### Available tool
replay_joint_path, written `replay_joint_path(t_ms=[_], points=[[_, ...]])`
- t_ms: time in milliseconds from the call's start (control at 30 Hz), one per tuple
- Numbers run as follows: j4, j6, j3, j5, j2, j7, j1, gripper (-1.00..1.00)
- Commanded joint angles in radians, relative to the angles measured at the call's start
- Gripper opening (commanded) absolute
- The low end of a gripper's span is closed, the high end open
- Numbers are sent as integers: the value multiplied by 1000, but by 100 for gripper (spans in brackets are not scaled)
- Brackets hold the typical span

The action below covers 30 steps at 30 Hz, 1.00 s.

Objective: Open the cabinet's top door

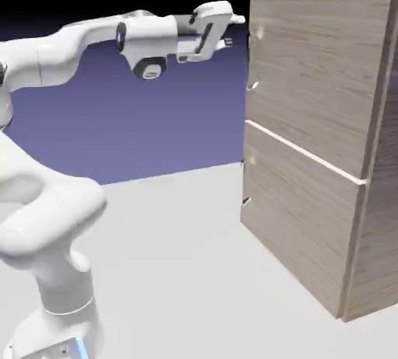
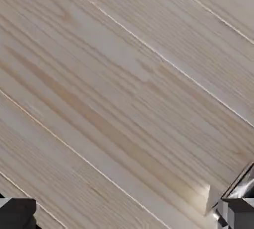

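The gripper (image 1: pixel 232 31) stood wide open and empty, just short of the silver handle (image 1: pixel 253 85) on the cabinet's upper door (image 1: pixel 319 74). With the handle beside one fingertip in the hand view, centring it between both before advancing and closing seemed wisest.

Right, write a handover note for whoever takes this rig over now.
Gripper: open, nothing held, just short of the top door near its handle. In the hand view the handle's metal shows at the bottom right, beside one fingertip; whether they touch, I can't tell.
Cabinet: at the exterior view's right, lower door shut.
Done: arm reached out toward the top door's handle side.
Left: get the handle between the fingers or hooked, then swing the top door open; it is shut now.
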Motion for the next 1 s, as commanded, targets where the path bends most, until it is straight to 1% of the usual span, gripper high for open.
replay_joint_path(t_ms=[0,200,267,433,467,500,967], points=[[16,3,27,42,-10,44,-22,0],[110,23,190,296,-72,304,-150,0],[117,24,202,315,-77,324,-160,0],[242,-24,259,330,-92,343,-336,0],[242,-25,259,330,-92,343,-336,-100],[242,-25,259,330,-92,343,-336,-100],[-264,-624,-68,493,-526,343,-61,-100]])
